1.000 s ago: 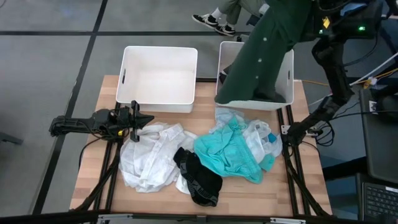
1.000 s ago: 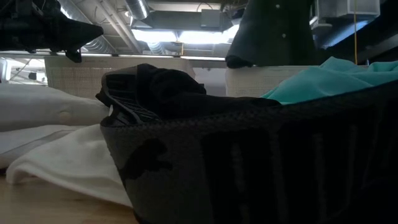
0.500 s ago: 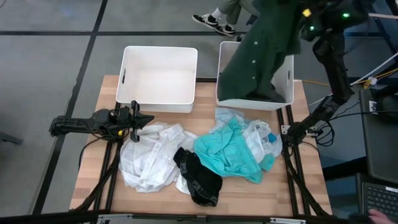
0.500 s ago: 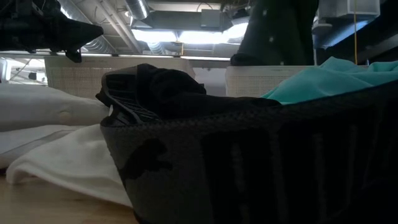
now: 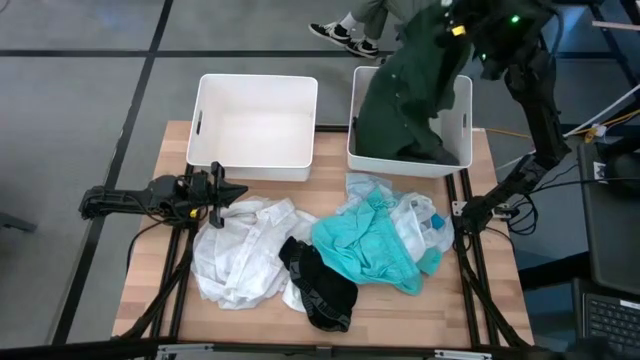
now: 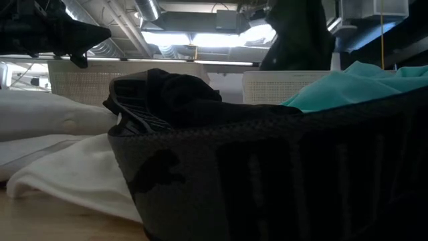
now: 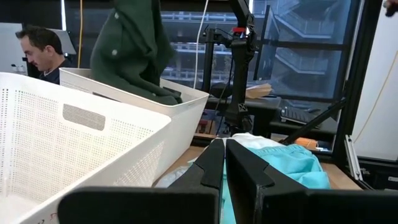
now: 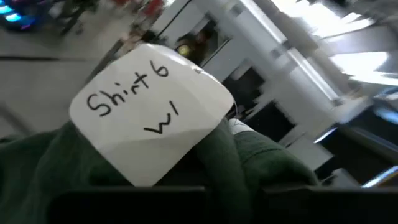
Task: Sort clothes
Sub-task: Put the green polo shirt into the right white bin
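High view: left of the white garment the left gripper rests with its fingers pressed together, holding nothing. Just right of that garment lie the black one and the teal one. Beyond them, in the right bin, hangs the dark green shirt, pinched by the right gripper above; a label reads "Shirt 6".

My high view looks down at a slant on the whole table. My low view sits at table-top height, close against a black garment, facing the far bins. My left wrist view looks level across both white bins. My right wrist view is pressed against the green shirt, which all four views share.
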Controlling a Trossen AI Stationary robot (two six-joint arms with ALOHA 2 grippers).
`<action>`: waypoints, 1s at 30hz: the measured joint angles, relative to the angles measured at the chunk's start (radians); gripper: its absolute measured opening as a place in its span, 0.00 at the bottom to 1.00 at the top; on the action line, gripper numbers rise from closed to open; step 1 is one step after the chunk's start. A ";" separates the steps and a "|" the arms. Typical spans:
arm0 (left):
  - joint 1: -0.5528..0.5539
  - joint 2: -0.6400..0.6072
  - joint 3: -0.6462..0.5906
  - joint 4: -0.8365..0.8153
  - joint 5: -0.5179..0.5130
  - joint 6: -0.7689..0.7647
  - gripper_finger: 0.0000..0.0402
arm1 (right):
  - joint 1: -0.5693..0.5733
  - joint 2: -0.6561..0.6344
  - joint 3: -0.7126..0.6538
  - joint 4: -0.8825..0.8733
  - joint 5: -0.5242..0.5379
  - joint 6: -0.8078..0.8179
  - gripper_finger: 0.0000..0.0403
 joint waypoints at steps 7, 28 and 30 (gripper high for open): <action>0.000 0.000 0.000 0.000 0.000 -0.002 0.02 | 0.000 0.000 0.000 -0.288 -0.125 0.181 0.07; 0.000 0.000 0.000 0.000 0.000 -0.007 0.02 | -0.004 0.002 -0.343 -0.456 -0.297 0.378 0.07; 0.000 0.000 0.000 0.000 0.000 -0.010 0.02 | -0.013 0.002 -0.404 -0.435 -0.298 0.379 0.07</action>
